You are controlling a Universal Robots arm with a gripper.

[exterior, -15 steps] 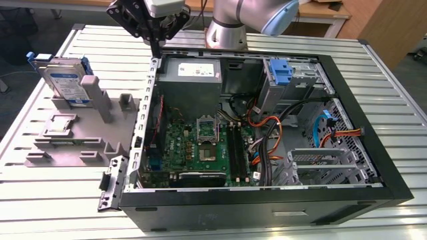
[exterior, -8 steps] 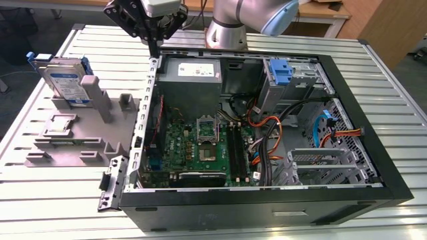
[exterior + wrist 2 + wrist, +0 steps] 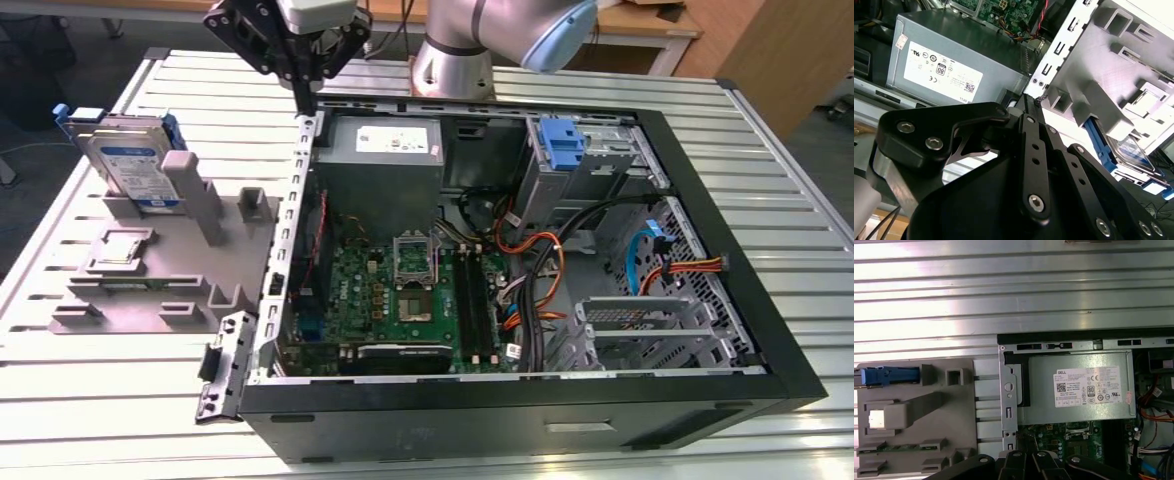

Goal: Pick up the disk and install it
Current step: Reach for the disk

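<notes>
Ribbed metal sheeting is seen as the table [image 3: 107,400] on which everything is set. One disk [image 3: 131,160] is held upright on its edge in a slot at the far end of a grey fixture [image 3: 180,265], on the exterior view's left. Its blue-and-white label is turned towards the near side, and blue rails are seen along its edges. In the first wrist view the disk is seen edge-on from above as a blue strip at the fixture's corner. One small silvery square part [image 3: 120,250] is laid in a recess of the same fixture, nearer than the disk.

One gripper [image 3: 306,108] is hung from the arm [image 3: 494,30] above the far left corner of the computer case [image 3: 534,400], between the fixture and the case's interior. Its black fingers are brought together to a point and nothing is held between them. The disk is well apart from it, further to the exterior view's left. Whether the fingertip meets the case wall cannot be told.

One case is laid on its side with its cover off. Inside it, one silver power supply [image 3: 380,150] with a white label is fixed at the far left, just beside the gripper. One green motherboard [image 3: 387,290] is mounted nearer. One blue bracket [image 3: 563,148] is seated in the far right bay, and one silver drive cage [image 3: 641,325] is placed at the near right. Orange cables [image 3: 541,260] are routed between the board and the cages.
</notes>
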